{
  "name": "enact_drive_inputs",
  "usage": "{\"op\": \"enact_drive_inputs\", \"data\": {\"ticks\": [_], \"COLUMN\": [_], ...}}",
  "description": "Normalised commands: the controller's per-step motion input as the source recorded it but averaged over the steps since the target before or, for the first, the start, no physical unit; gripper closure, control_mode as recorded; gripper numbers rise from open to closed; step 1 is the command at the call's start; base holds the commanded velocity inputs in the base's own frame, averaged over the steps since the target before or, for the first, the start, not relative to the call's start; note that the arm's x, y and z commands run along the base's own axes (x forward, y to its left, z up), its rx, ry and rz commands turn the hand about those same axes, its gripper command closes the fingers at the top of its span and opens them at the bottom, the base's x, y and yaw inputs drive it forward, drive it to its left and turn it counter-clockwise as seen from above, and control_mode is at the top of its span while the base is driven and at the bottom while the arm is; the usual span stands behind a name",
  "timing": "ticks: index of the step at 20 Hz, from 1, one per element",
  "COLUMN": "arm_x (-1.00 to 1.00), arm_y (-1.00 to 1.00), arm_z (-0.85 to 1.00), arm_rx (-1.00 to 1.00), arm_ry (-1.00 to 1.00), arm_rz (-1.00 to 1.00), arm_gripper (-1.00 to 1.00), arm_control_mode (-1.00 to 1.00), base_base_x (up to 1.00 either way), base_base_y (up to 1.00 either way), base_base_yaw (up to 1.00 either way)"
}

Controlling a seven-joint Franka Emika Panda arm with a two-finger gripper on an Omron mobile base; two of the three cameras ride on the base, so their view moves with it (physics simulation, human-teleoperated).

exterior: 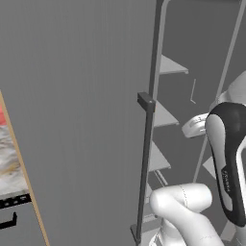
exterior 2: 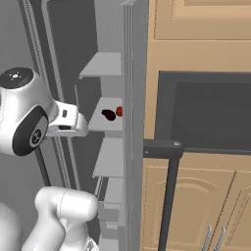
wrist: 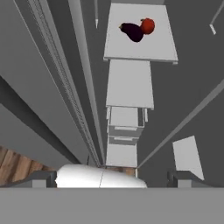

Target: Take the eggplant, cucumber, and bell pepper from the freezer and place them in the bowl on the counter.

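Two rounded vegetables, eggplant (wrist: 132, 31) and bell pepper (wrist: 148, 25), apparently touching on flat freezer (wrist: 140, 52) shelf.

Tan wood cabinets (exterior 2: 196, 196), right half of right base view: upper door at top, arched-panel doors w/ two metal pulls (exterior 2: 213, 238) lower right. Dark recessed oven panel (exterior 2: 211, 115) centre right; black bar handle (exterior 2: 169, 196) below it. Wood floor patch (wrist: 13, 166), lower left of hand view.

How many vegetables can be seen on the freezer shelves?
2: the eggplant and the bell pepper, touching, on the same freezer shelf. The cucumber may be hidden.
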Motion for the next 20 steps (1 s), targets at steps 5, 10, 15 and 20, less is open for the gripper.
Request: {"op": "enact_drive_inputs", "data": {"ticks": [5, 10, 15, 20], "arm_x": [0.32, 0.46, 0.28, 0.30], "arm_y": [0.00, 0.00, -0.02, 0.00], "arm_z": [-0.27, -0.12, -0.07, -0.17], "arm_rx": [0.01, 0.04, 0.08, 0.05], "arm_ry": [0.00, 0.00, -0.05, -0.07], "arm_rz": [0.07, 0.01, 0.00, 0.00], "arm_gripper": [-1.00, -1.00, -1.00, -1.00], "arm_control_mode": [-1.00, -1.00, -1.00, -1.00], "base_base_x": [0.00, 0.00, 0.00, 0.00], "base_base_y": [0.00, 0.00, 0.00, 0.00], "base_base_yaw": [0.00, 0.00, 0.00, 0.00]}}
